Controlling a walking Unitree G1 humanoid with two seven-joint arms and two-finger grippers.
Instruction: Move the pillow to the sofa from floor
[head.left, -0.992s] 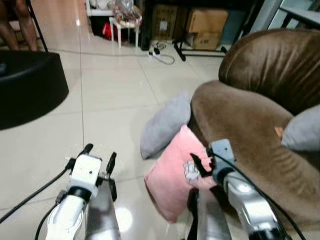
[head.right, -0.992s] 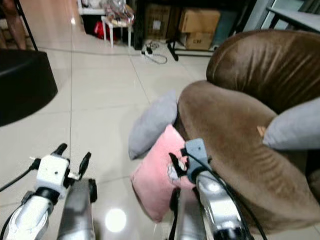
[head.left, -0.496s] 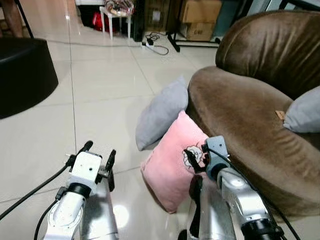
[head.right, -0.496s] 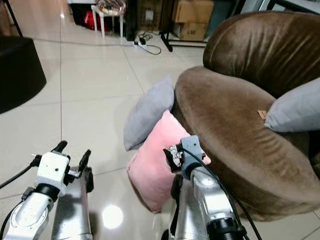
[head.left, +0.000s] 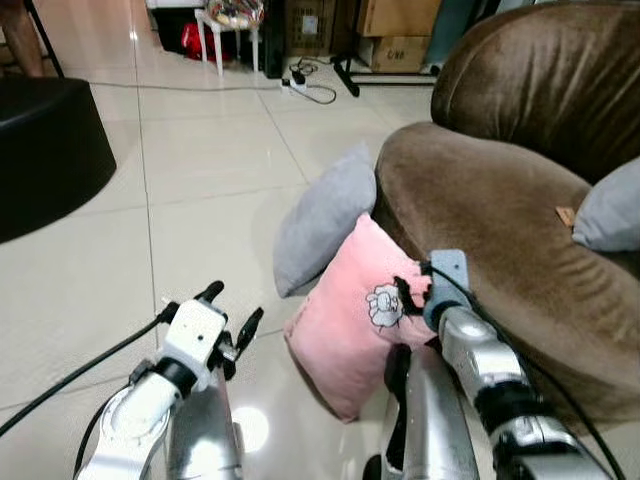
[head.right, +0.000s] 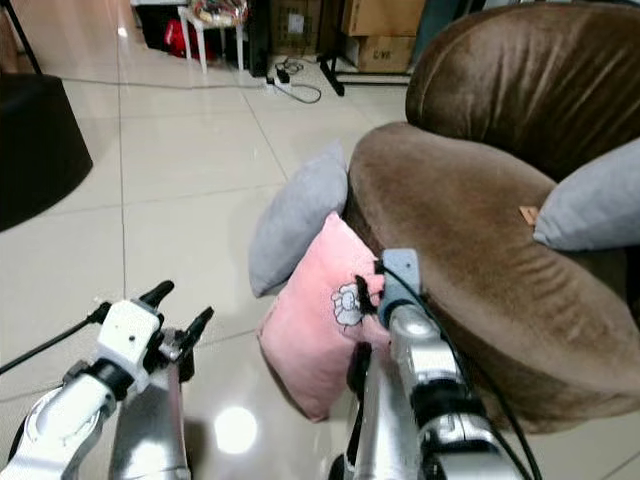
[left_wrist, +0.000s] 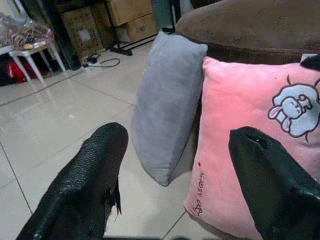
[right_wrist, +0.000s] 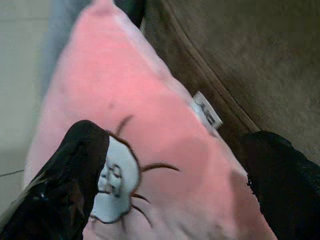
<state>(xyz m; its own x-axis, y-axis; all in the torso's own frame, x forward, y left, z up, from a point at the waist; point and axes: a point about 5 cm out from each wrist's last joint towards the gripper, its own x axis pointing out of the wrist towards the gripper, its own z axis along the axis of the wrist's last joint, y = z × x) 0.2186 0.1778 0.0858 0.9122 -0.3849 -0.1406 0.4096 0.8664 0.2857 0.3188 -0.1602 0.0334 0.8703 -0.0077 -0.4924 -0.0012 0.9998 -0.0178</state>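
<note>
Tiled floor (head.left: 200, 200), pale and glossy. Brown sofa (head.left: 520, 190) at right, rounded seat and back. Black round pouffe (head.left: 45, 150) at far left, well apart from the sofa. Grey pillow (head.left: 322, 222) standing on the floor, leaned against the sofa's front. Second grey pillow (head.left: 610, 215) lying on the sofa seat at far right. Pink pillow (head.left: 355, 315) standing on the floor, tilted against the sofa's front, just beside and partly before the floor-standing grey one; printed with a small white cartoon sheep or rabbit and, near its lower edge in the left wrist view, small writing (left_wrist: 196, 194) reading roughly "good night", not fully legible. White sewn-in label (right_wrist: 206, 111) at the pillow's seam; its print too blurred to read. Cardboard boxes (head.left: 390, 30) in the background by a metal frame, marked "UNF" or similar; a white power strip (head.left: 310, 90) with cable on the floor before them.

Right end effector (right_wrist: 185, 190) at the pink pillow's upper corner, fingers spread wide, one on the printed face, the other toward the sofa side; no closing grip seen. Left end effector (left_wrist: 172, 185) spread, holding nothing, well above the floor and pointed at the two pillows.
</note>
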